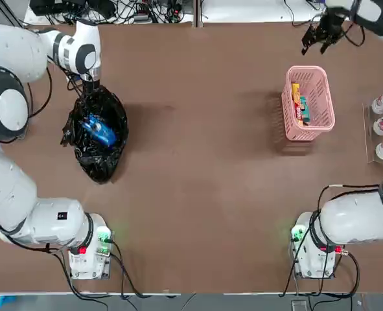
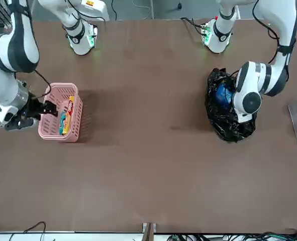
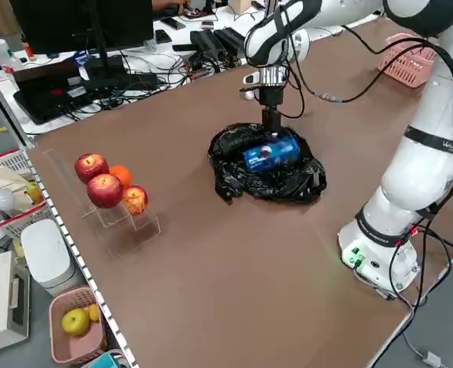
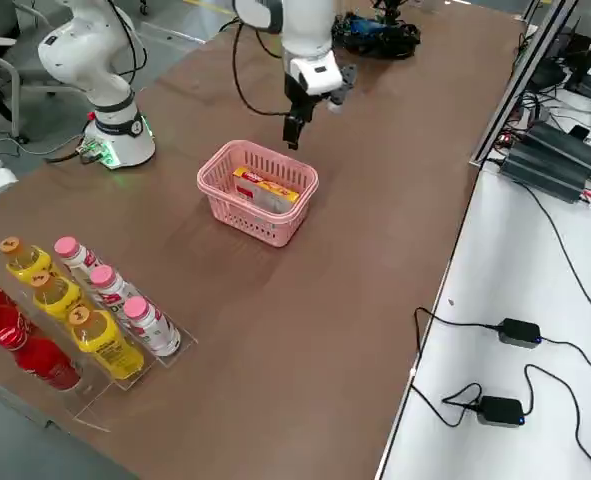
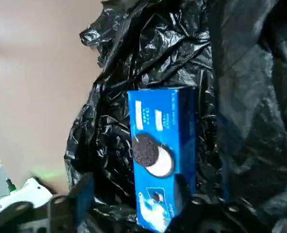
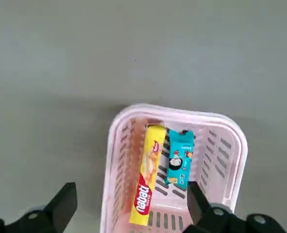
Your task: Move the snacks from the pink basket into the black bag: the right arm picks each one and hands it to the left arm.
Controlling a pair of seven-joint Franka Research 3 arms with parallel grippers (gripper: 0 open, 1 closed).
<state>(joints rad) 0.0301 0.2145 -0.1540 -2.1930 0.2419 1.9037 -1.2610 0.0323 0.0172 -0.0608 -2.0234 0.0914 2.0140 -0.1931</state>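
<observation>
Stock at this moment, as I am reading it from my console: one blue packet [image 5: 160, 162] is lying in the black bag [image 1: 97, 139] at the left of the table, while a yellow-orange packet [image 6: 147, 182] and a small teal packet [image 6: 179, 158] are lying side by side, a narrow gap between them, on the floor of the pink basket [image 1: 324, 87] at the right. By my judgement one of three is delivered, and the step in hand is the second pick. To do it well I am planning to bring the right gripper [image 6: 128, 208] straight down over the basket, line its fingers across the narrow width of one packet, the long yellow-orange one being the easier target, and keep both fingers inside the rim so neither catches the lattice wall or tips the basket. I should also grip near one end, leaving the other end free for the handover. The right gripper is hanging above the table just past the far end of the basket, fingers spread wide, holding and touching nothing. The left gripper [image 5: 128, 191] is hovering over the mouth of the bag; its fingers are standing apart on either side of the blue packet's near end, and I cannot tell whether they are touching it.
</observation>
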